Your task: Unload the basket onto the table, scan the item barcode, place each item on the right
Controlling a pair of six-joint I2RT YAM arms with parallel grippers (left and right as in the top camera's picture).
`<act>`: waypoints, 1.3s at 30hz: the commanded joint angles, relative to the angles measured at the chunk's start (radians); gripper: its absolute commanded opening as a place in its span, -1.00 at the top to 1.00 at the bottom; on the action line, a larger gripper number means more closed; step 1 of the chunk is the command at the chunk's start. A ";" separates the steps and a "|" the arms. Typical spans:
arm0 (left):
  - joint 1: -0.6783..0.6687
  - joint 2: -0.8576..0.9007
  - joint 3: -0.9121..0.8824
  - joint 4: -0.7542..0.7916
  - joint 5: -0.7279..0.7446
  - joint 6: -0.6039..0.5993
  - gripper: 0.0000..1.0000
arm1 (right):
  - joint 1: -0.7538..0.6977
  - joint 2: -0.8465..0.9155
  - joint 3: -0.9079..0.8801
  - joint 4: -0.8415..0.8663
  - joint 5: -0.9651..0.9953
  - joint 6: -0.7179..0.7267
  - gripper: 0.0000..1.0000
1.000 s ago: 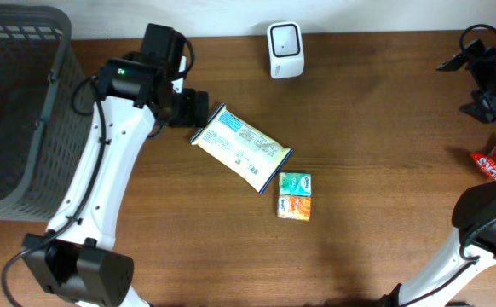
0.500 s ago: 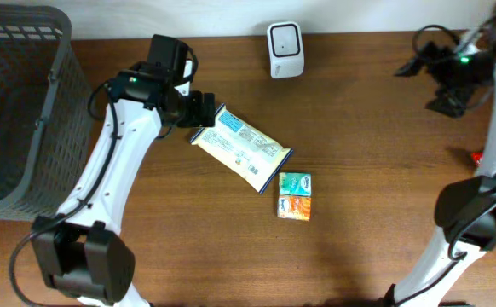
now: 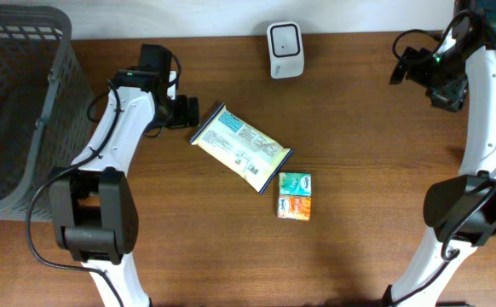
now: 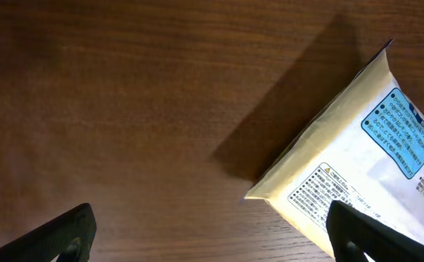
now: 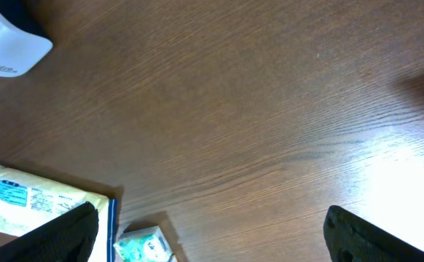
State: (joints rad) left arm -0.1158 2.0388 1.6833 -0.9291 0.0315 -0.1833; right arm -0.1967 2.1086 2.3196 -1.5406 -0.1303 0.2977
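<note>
Left tool (image 3: pixel 188 112) spread wide and empty, low over the brown wooden desk (image 3: pixel 376 188), just beside the upper-left end of the blue-labelled cream-white plastic packet (image 3: pixel 241 147); touching or apart, impossible to tell. From the left wrist view, dark fingertips (image 4: pixel 66 233) at the two bottom corners, with the packet's corner between them, nearer the right-hand one. Packet flat on the desk near its middle, lying diagonally, below and left of the white boxy scanner (image 3: pixel 284 49) at the far edge. Just beside the packet's lower-right end, a small green pack (image 3: pixel 295 182) and a small orange pack (image 3: pixel 295 207), touching each other. Right tool (image 3: pixel 401 66) likewise spread wide and empty, above the far right part of the desk, well apart from packet and scanner. Dark grey mesh basket (image 3: pixel 56 128) at the left edge.
</note>
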 commanded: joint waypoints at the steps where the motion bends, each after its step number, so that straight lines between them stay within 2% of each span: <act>1: 0.003 0.018 -0.006 0.022 0.153 0.167 -0.99 | -0.001 0.008 -0.006 0.000 0.031 -0.010 -0.97; 4: 0.003 0.034 -0.007 0.048 0.268 0.231 -0.99 | -0.001 0.008 -0.006 0.000 0.031 -0.010 -0.97; 10: 0.034 0.119 -0.007 0.095 0.309 0.234 -0.98 | 0.000 0.008 -0.006 0.000 0.031 -0.010 -0.97; 16: 0.092 0.174 -0.007 0.099 0.463 0.254 -0.98 | 0.000 0.008 -0.006 0.000 0.031 -0.010 -0.97; 19: 0.113 0.175 -0.008 0.098 0.582 0.317 -0.98 | 0.000 0.008 -0.006 0.000 0.031 -0.010 -0.97; 28: 0.103 0.232 -0.030 0.097 0.663 0.316 -1.00 | 0.000 0.008 -0.006 0.000 0.031 -0.010 -0.97; 33: 0.103 0.297 -0.030 0.060 0.680 0.316 -0.69 | 0.000 0.008 -0.006 0.000 0.031 -0.010 -0.97; 36: 0.103 0.312 -0.034 0.020 0.680 0.316 -0.15 | 0.000 0.008 -0.006 0.000 0.031 -0.010 -0.97; 39: 0.092 0.312 -0.034 0.003 0.679 0.316 -0.11 | 0.000 0.008 -0.006 0.000 0.031 -0.010 -0.97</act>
State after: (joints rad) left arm -0.0097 2.2993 1.6726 -0.9100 0.7456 0.1261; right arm -0.1963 2.1090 2.3196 -1.5402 -0.1158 0.2871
